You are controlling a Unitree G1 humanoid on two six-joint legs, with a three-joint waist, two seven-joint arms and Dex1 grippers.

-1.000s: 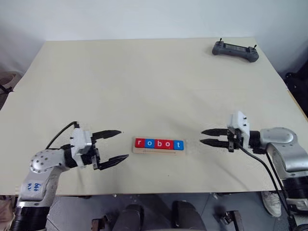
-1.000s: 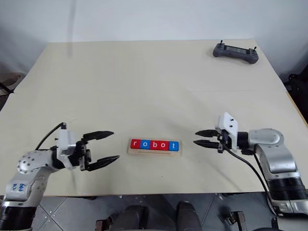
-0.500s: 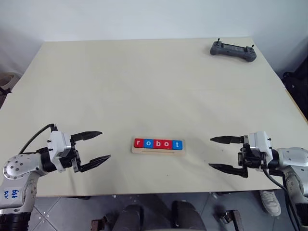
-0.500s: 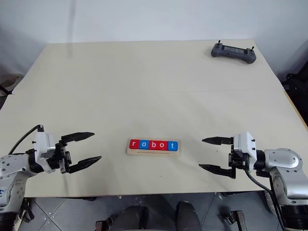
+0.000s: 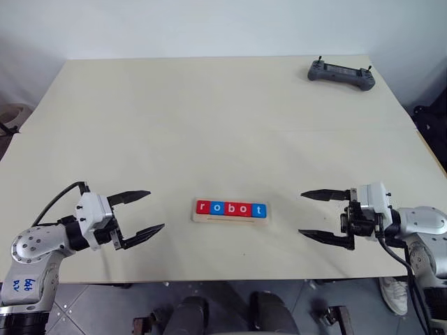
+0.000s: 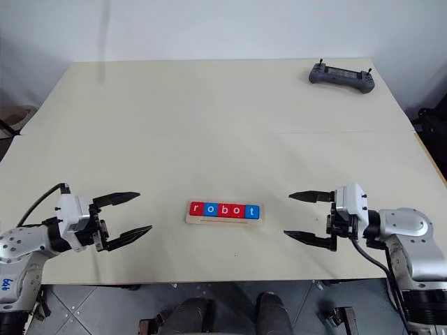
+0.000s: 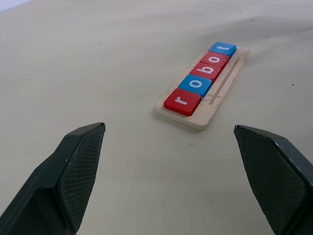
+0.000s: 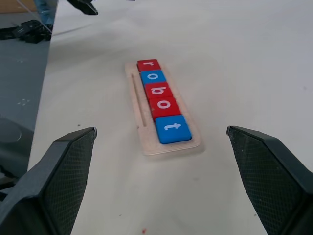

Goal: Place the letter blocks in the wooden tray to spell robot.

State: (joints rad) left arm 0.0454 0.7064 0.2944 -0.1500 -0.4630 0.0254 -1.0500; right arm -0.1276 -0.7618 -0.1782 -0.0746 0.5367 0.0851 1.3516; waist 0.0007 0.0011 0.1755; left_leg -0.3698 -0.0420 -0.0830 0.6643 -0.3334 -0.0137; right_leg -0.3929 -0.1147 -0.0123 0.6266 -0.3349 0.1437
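Our left gripper [image 5: 143, 213] hangs over the table with its two black fingers spread wide and nothing between them; our right gripper [image 5: 316, 215] is likewise wide apart and empty, pointing inward toward the middle. Beneath us we see the broad pale table [image 5: 209, 125]. At its far right corner lies a dark grey controller [image 5: 341, 72], well apart from everything else. Between our two grippers, near the table's front edge, sits the wooden tray [image 5: 230, 218], touched by neither. In it the letter blocks [image 5: 230, 208] lie side by side in one row, reading r, o, b, o, t: red, blue, red, red, blue.
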